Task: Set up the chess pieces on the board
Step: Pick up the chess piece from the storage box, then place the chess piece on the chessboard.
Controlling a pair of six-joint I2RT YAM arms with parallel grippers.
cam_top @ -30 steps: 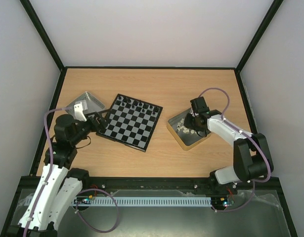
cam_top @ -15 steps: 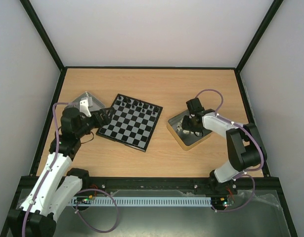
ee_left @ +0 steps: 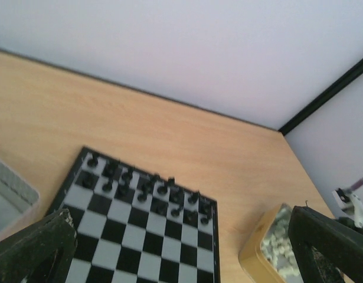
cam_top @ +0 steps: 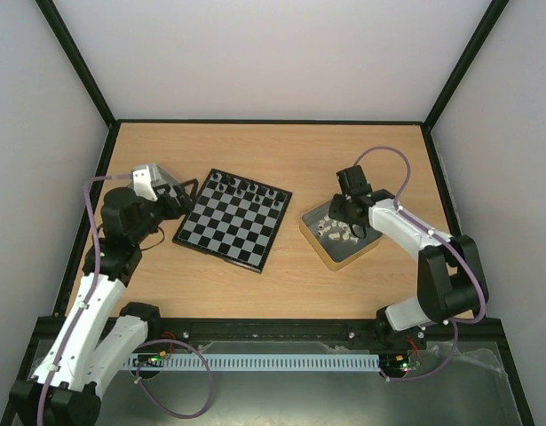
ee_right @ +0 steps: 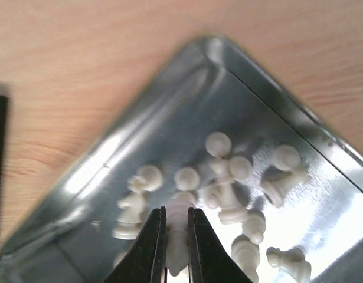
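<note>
Pale wood desk point(cam_top: 281, 151) with plain walls point(cam_top: 273, 53) all round. Your right end effector point(ee_right: 177, 236) is pinched on one white piece point(ee_right: 177, 215), whose long axis lies along the fingers. It sits low over the metal tray point(ee_right: 169, 118), where the other white chessmen point(ee_right: 228, 171) lie heaped. From there the board point(cam_top: 233, 222) lies to that arm's left, close beside the tray, with black pieces point(cam_top: 246, 186) ranked along its far edge and its near rows bare. The right arm reaches forward, elbow bent, wrist pitched down. Your left end effector point(ee_left: 181, 259) is spread wide and empty, just beside the board's left edge, aimed across it
</note>
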